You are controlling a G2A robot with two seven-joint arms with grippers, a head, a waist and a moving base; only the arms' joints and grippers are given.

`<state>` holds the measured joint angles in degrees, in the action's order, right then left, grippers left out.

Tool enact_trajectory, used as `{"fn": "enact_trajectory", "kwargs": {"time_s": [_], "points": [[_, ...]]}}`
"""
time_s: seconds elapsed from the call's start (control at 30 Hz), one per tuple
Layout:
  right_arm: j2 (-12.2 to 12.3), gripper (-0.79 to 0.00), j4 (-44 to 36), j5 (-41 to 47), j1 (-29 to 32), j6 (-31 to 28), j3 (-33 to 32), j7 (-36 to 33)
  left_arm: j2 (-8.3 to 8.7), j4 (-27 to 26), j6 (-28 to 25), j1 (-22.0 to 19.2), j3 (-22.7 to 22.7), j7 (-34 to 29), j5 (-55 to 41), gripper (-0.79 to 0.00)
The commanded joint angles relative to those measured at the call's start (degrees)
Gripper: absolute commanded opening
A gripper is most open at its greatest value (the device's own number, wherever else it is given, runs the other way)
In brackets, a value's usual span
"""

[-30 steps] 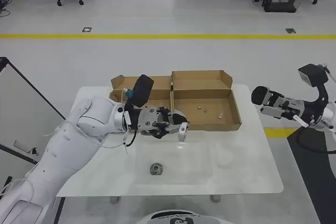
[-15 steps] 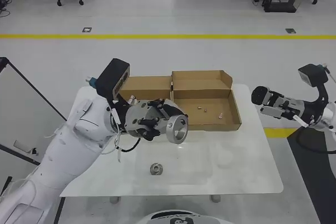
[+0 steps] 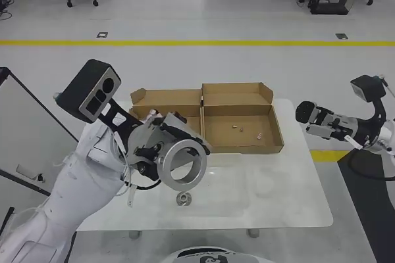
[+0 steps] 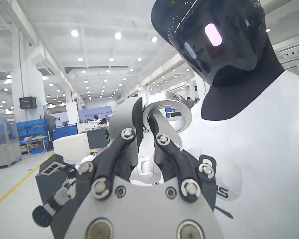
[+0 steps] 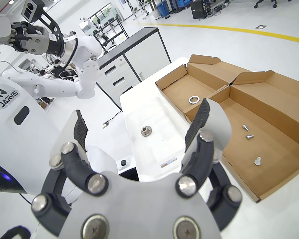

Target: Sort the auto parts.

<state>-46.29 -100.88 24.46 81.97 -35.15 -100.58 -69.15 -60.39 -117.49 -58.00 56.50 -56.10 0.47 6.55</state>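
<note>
Left jaws clamp a ring [image 4: 186,118]; right jaws gape; table sticker [image 5: 168,162] illegible.

I've lifted the left gripper [image 4: 145,121] away from the front edge of the cardboard boxes [image 3: 237,108], up and back toward the head. The metal ring [image 3: 163,172] it still pinches has turned its open face toward the top camera.

The white table [image 3: 276,191] is carrying one open cardboard box [image 3: 174,102] and a second cardboard box [image 3: 237,105], touching side by side at its far edge. A flanged metal part [image 3: 183,198] is lying near the front edge.
</note>
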Motion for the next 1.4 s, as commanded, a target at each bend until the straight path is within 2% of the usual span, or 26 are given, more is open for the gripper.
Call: {"fn": "enact_trajectory", "kwargs": {"time_s": [0.0, 0.43, 0.7, 1.17, 1.37], "points": [[0.0, 0.0, 0.0, 0.01, 0.0, 0.0, 0.0, 0.0, -0.05, 0.95, 0.0, -0.26, 0.58, 3.6, 3.35, -0.785], [0.0, 0.0, 0.0, 0.01, 0.0, 0.0, 0.0, 0.0, 0.01, 1.41, 0.0, -0.37, 0.78, 4.41, 4.69, -0.785], [0.0, 0.0, 0.0, 0.01, 0.0, 0.0, 0.0, 0.0, -0.79, 0.56, 3.11, 1.44, -1.53, 6.67, 4.99, -0.785], [0.0, 0.0, 0.0, 0.01, 0.0, 0.0, 0.0, 0.0, -4.35, -0.03, 0.0, 4.12, -1.47, 21.59, 1.07, -0.785], [0.0, 0.0, 0.0, 0.01, 0.0, 0.0, 0.0, 0.0, -5.39, 1.42, 0.0, 4.09, -1.38, 19.92, 4.17, -0.785]]}}
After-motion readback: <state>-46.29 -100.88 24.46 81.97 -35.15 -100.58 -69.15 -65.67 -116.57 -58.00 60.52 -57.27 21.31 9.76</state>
